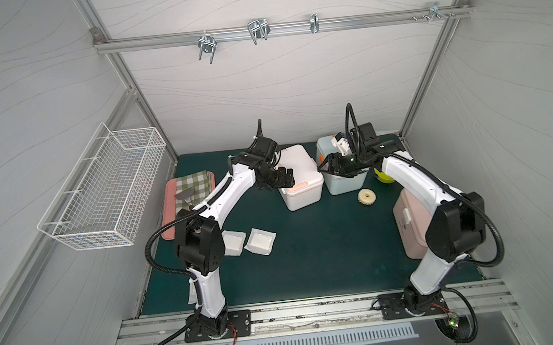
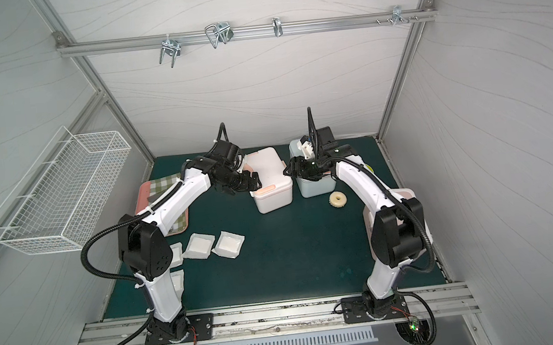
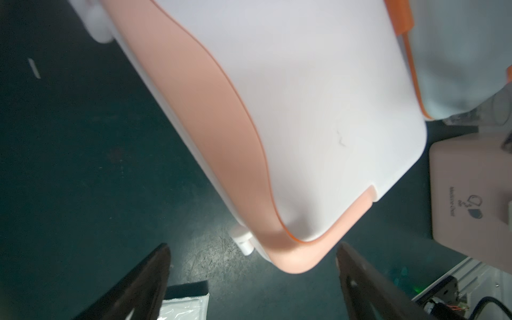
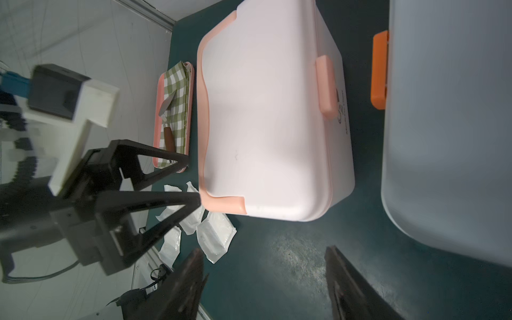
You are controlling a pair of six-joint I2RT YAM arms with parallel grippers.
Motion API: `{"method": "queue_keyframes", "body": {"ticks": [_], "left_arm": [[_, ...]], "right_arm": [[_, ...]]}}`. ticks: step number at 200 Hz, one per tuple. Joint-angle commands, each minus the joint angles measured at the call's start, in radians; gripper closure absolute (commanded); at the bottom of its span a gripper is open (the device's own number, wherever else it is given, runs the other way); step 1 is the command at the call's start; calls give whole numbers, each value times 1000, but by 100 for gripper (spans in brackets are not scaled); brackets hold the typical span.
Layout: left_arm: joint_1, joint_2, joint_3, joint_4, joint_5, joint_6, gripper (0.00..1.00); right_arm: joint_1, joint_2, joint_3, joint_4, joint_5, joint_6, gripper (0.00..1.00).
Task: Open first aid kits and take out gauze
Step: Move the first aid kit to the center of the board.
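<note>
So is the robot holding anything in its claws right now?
No. The left gripper is open at a corner of the white kit, not pinching it; the right gripper is open over the mat.

Center frame, the white box [image 2: 270, 177] with peach trim sat with its lid shut, and the left gripper [image 2: 256, 181] was right at its left edge. The right gripper [image 2: 288, 169] hung between it and the blue box [image 2: 316, 186]. Left of center and lower down, gauze pads [image 2: 229, 246] lay on the green mat [image 2: 311, 256]. A cream ring [image 2: 338, 199] sat to the blue box's lower right.
</note>
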Motion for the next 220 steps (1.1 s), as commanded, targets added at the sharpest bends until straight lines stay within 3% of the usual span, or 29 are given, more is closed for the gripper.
{"method": "queue_keyframes", "body": {"ticks": [1,50,102,169,220], "left_arm": [[72,-14,1,93,106,-66,6],[109,90,21,193,240,-127,6],[66,96,-22,222,266,-141,7],[-63,-86,-239,269,244,-194,7],[-161,-297,-453,308,206,-264,7]], "right_arm": [[-3,70,53,-29,-35,-5,36],[24,189,137,-73,-39,-16,34],[94,177,87,-96,-36,-66,33],[207,20,-76,-100,-2,-83,34],[262,-215,-303,-90,-13,-41,32]]}}
